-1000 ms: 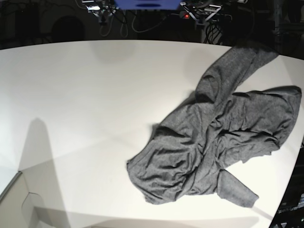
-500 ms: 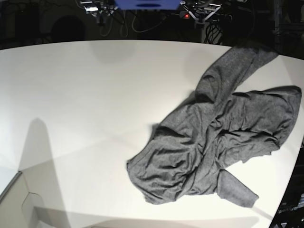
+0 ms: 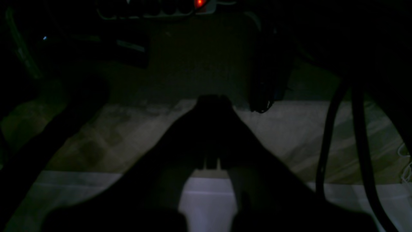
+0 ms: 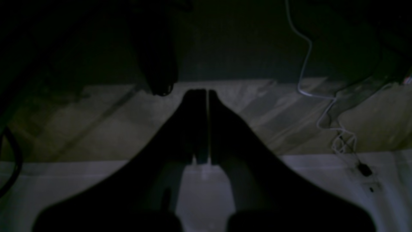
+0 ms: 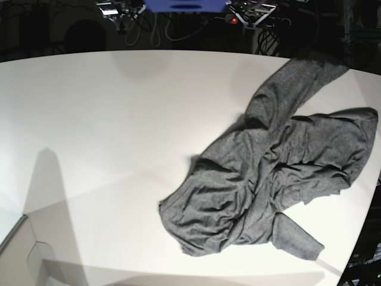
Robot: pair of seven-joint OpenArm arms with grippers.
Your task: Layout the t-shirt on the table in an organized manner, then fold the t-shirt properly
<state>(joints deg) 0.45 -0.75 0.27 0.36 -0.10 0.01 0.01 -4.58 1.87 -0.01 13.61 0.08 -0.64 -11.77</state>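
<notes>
The dark charcoal-grey t-shirt [image 5: 268, 173] lies crumpled on the right part of the white table [image 5: 107, 119]. One sleeve stretches toward the far right edge and another points to the near right edge. Both grippers show at the top edge of the base view. In the dim left wrist view, my left gripper [image 3: 210, 103] is a dark silhouette with its fingers meeting at the tip, holding nothing. In the dim right wrist view, my right gripper [image 4: 207, 96] has its fingers together with only a thin slit between them, and it is empty. The shirt shows in neither wrist view.
The table's curved right edge [image 5: 366, 226] runs close beside the shirt. Dark equipment with cables and a red light [image 5: 234, 19] sits beyond the far edge. Black cables [image 3: 325, 145] hang in the left wrist view and a white cable [image 4: 322, 106] in the right wrist view.
</notes>
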